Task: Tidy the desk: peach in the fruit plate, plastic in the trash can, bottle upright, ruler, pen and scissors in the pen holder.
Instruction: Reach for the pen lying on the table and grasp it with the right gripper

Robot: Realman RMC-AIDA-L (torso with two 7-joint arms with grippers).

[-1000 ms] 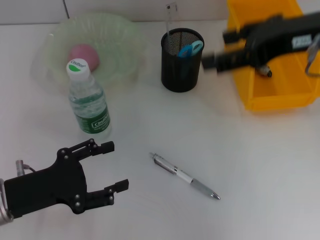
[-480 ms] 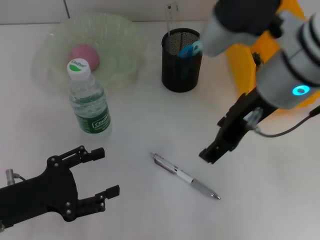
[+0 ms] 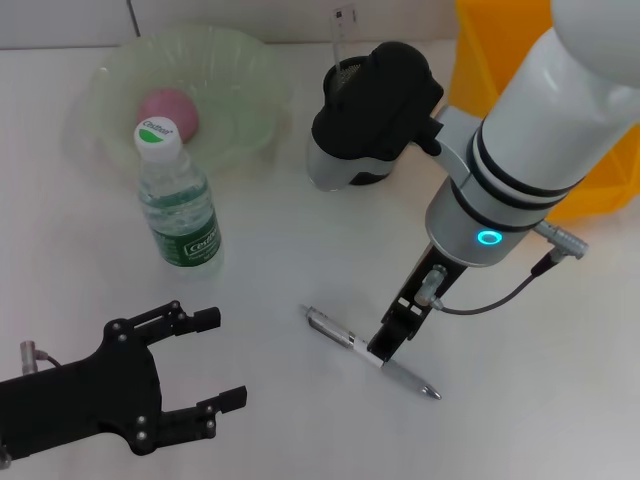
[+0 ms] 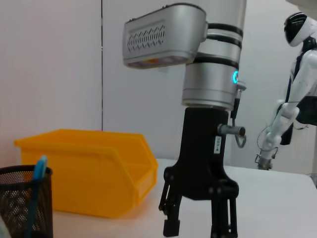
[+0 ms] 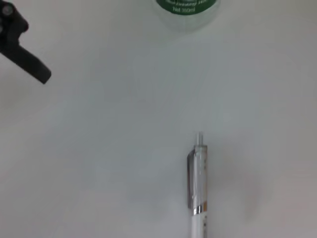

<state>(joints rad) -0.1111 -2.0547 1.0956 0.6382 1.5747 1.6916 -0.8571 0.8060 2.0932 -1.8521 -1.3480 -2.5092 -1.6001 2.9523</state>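
The white tabletop (image 3: 560,330) is dominated by the right arm, whose black right gripper (image 3: 392,338) is seen lowered over the slim silver-and-white ballpoint pen (image 3: 371,353), the last loose item judged still to be put away. In the left wrist view the right gripper (image 4: 199,225) is shown pointing straight down with its fingers (image 4: 171,213) set apart, nothing being held between them. The pen is laid flat on the table near the front centre, its long axis running diagonally from its clip end, nearer the bottle, to its tip, nearer the robot's right; it is crossed by the gripper about mid-length in the head view, though contact cannot be confirmed. The pen (image 5: 198,186) is shown in the right wrist view directly below that camera.

The black left gripper (image 3: 190,365) is held off at the near left corner, fingers spread and empty, well apart from the pen, so the right arm is judged much the nearer.

Behind, the yellow plastic bin (image 3: 500,60) is partly hidden by the arm, as is the black mesh pen holder (image 3: 345,75). The pale green fruit plate (image 3: 240,80) holds the pink peach (image 3: 168,108), and the clear green-labelled water bottle (image 3: 178,205) is stood upright just in front of it.
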